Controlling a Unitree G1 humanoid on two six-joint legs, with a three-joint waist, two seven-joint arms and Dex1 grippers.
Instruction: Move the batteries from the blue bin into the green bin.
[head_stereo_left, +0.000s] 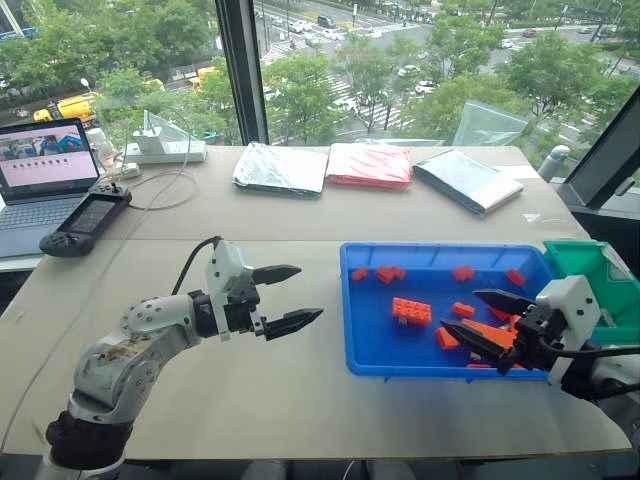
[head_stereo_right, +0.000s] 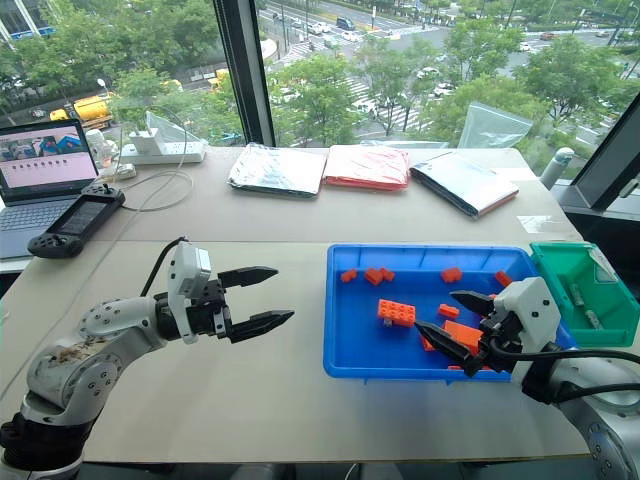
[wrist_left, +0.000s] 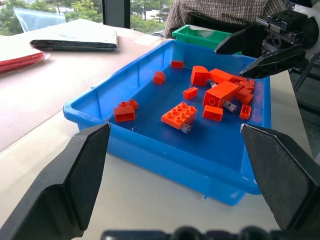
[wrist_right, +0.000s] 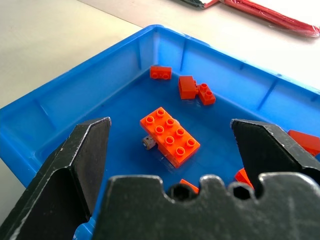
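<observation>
The right claw (head_stereo_right: 452, 316) is wide open and holds nothing; it hangs over the near right part of the blue bin (head_stereo_right: 345, 362), above a heap of orange bricks (wrist_left: 220, 90). Just ahead of it lies a big orange brick (wrist_right: 169, 136), with one of the batteries (wrist_right: 148, 142) peeking out from under that brick's edge, and more batteries (head_stereo_right: 577, 296) lie in the green bin (head_stereo_right: 560, 280) just to its right. The left claw (head_stereo_left: 287, 297) is wide open and empty too, hanging over the bare bench (head_stereo_left: 300, 390), well to the left of the blue bin.
</observation>
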